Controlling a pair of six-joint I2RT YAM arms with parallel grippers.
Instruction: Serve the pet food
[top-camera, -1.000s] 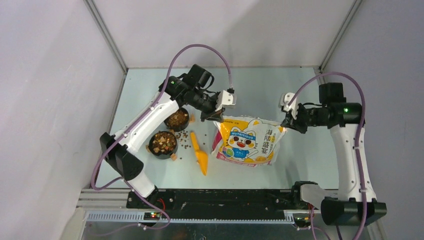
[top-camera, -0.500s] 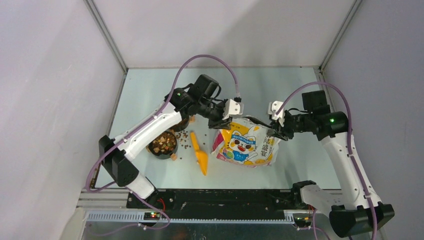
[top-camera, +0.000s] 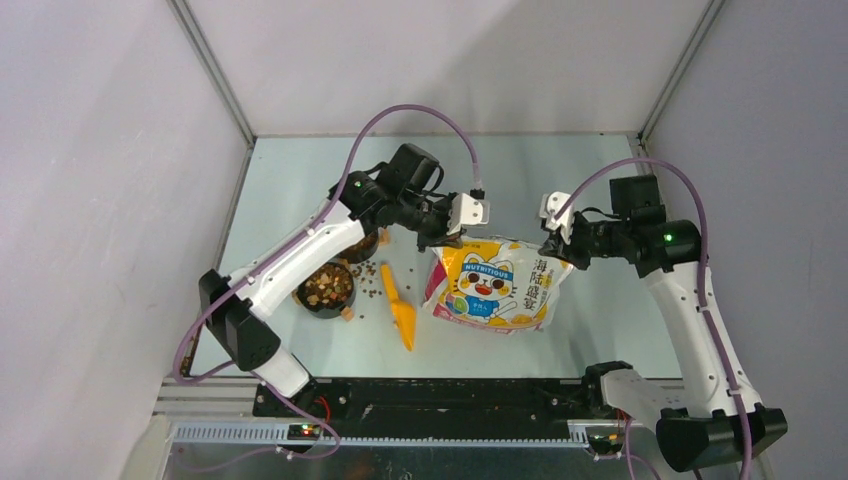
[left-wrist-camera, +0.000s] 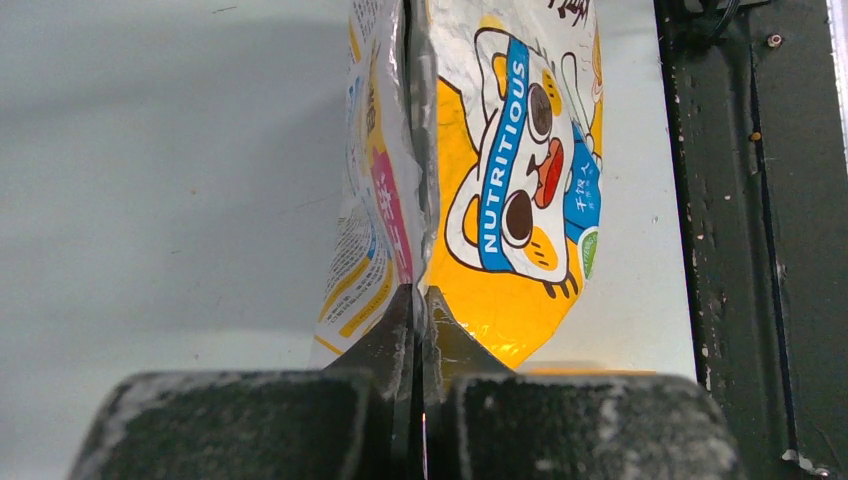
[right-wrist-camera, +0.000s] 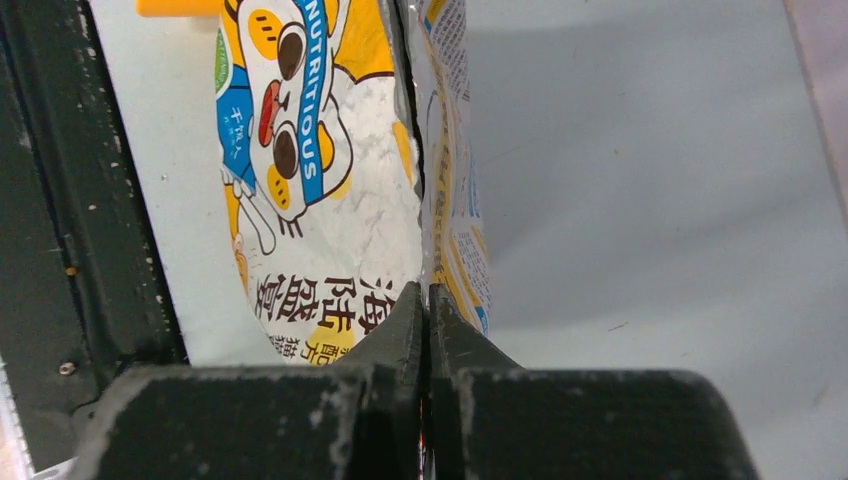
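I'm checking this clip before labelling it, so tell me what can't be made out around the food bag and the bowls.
- The far bowl: top view, mostly under the left arm; its fill cannot be told.
- Contents of the bag: all views; it is opaque, its top edge pinched by the left gripper and right gripper.
- The orange scoop: right wrist view, only a sliver, cut off by the top edge.

Plain grey walls (top-camera: 100, 200) enclose a pale green table (top-camera: 520, 160) with metal corner rails (top-camera: 212, 70).
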